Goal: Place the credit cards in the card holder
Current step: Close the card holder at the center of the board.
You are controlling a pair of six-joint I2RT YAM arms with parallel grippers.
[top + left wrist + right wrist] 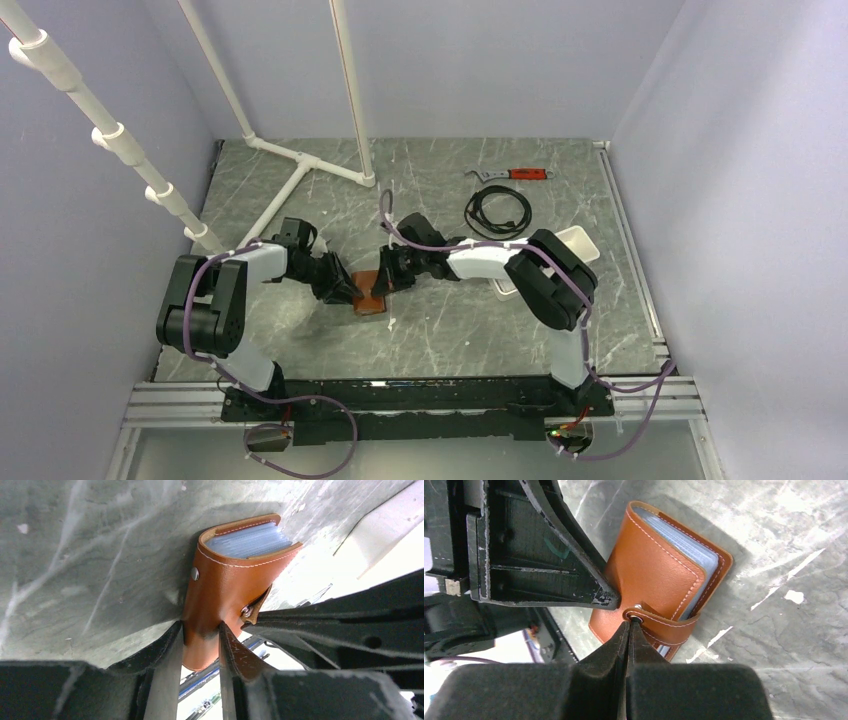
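A grey marbled desk, walled on three sides, seen from above. The brown leather card holder sits near the middle, with bare desk all around it. I cannot tell whether it lies flat or is slightly raised. The left arm and right arm reach inward and meet over it.

Along the far side are a white pipe frame and, close together, a coiled black cable and a red-handled tool. A white tray sits partly hidden behind the right arm's elbow.

The left wrist view shows what the overhead view cannot. The left jaws pinch one end of the card holder, a black finger on each side. At its far end, a stack of clear sleeves shows between the covers.

The right wrist view shows the right jaws pressed together, their tips at the metal snap on the closing tab. White stitching edges the leather.
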